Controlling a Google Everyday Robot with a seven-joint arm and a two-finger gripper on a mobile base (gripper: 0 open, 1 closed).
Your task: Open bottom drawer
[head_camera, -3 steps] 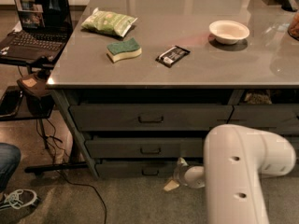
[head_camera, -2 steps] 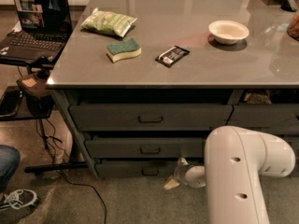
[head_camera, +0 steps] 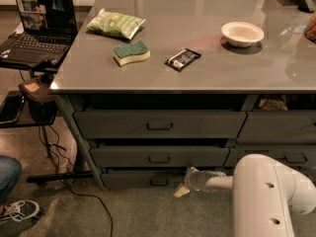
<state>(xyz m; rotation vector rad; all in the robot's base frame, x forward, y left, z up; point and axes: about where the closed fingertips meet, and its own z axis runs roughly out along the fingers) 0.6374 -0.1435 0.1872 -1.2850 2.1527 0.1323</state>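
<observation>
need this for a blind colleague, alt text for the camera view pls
A white robot arm reaches low, its hand at the right end of the slim bottom drawer of a grey counter. On top lie a green snack bag, a sponge, a dark wrapped bar and a white bowl; an open laptop sits left.

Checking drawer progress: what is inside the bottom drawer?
Its contents are hidden: the bottom drawer looks closed, showing only its front and small handle. The gripper is low by the drawer's right end.
</observation>
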